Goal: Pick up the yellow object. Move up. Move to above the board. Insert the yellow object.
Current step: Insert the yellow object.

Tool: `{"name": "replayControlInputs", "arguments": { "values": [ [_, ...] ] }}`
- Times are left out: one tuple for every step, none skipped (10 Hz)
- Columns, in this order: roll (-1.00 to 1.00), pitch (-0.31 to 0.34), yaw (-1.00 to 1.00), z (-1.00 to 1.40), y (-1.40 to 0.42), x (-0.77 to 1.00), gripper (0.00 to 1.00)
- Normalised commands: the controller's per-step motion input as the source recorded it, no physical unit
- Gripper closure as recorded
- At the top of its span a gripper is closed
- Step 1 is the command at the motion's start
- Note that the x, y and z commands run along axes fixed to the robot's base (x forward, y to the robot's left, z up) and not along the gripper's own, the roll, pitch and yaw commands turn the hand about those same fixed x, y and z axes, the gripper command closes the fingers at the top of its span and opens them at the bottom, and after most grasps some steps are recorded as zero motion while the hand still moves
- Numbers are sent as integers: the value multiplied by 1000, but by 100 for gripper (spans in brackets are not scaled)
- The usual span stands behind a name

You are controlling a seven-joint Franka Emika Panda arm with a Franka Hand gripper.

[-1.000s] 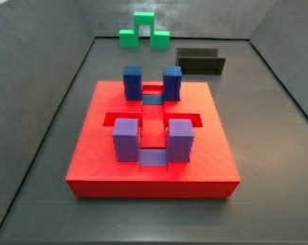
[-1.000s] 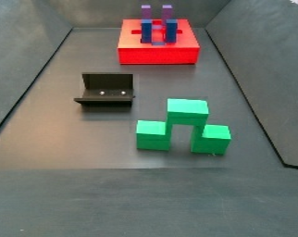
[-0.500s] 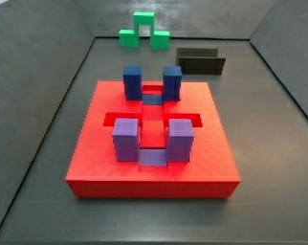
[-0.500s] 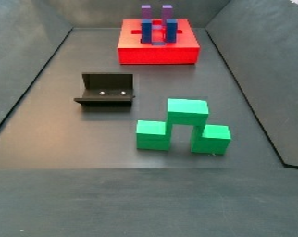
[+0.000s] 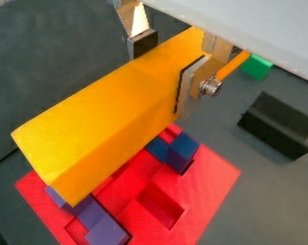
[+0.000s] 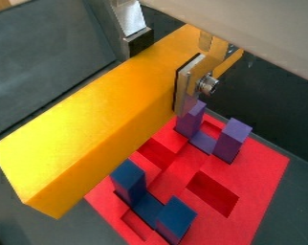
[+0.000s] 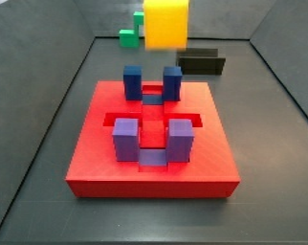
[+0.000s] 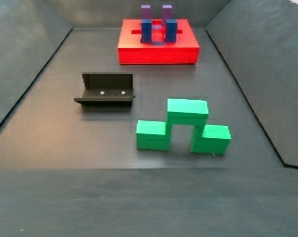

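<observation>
Yellow-orange and long, the yellow object [image 5: 112, 124] fills the middle of both wrist views, running from upper right to lower left, clamped between the silver fingers [image 5: 195, 81] of the gripper [image 5: 169, 59], whose plates press on its two long sides near its upper end. In a side view the bar [image 7: 165, 23] appears at the top centre of the frame, hanging in the air above the far end of the board [image 7: 154, 153], with its top cut off by the frame edge; the gripper itself is not visible there.

Below the bar in the wrist views lies the red board [image 6: 246, 182] with its cut-out slots, blue posts [image 6: 128, 180] and purple posts [image 6: 233, 139]. The bar is clear of the posts.

In another side view the board [image 8: 158, 51] sits at the top centre, the dark fixture [image 8: 105, 91] stands left of centre on the grey floor [image 8: 65, 185], and a green stepped block [image 8: 182, 127] lies right of centre, well apart from the board.
</observation>
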Motion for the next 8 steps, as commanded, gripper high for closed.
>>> {"name": "replayControlInputs", "arguments": {
  "values": [
    [243, 203, 0, -391, -411, 277, 100],
    [320, 371, 0, -249, -371, 446, 100],
    [290, 373, 20, -260, -251, 409, 100],
    [176, 271, 69, -197, -117, 311, 100],
    [73, 149, 180, -209, 0, 86, 100],
    [36, 41, 377, -140, 0, 0, 100],
    [0, 0, 523, -123, 0, 0, 100],
    [0, -34, 551, -123, 0, 0, 100]
  ]
}}
